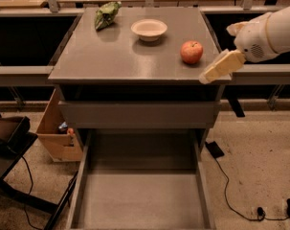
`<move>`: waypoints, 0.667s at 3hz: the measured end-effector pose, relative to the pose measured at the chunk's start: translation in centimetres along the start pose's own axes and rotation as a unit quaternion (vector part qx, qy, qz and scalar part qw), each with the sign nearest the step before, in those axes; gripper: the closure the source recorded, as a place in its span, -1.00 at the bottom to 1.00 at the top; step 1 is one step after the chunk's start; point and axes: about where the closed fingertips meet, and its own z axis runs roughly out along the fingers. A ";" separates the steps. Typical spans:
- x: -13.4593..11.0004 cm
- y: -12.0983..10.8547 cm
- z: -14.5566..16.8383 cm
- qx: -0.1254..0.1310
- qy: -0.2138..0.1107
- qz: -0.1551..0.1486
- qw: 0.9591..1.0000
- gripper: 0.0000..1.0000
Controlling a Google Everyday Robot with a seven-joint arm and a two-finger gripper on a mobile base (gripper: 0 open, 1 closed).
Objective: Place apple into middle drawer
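The red-orange apple (191, 52) sits on the grey cabinet top (111, 56), near its right edge. The gripper (220, 66) is a cream-coloured piece on a white arm entering from the right. It hovers at the cabinet top's front right corner, just right of and in front of the apple, apart from it. The middle drawer (139, 202) is pulled out below, and its flat grey floor holds nothing.
A white bowl (149, 29) stands at the back middle of the top and a green bag (106, 15) at the back left. A plain grey front panel (139, 114) sits above the open drawer. A cardboard box (58, 135) and cables lie on the floor.
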 end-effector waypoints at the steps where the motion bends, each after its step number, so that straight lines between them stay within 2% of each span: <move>1: -0.9 -0.9 3.2 -0.008 -0.014 0.016 1.000 -1.00; 2: -1.6 -2.0 6.1 -0.010 -0.013 0.033 0.999 -1.00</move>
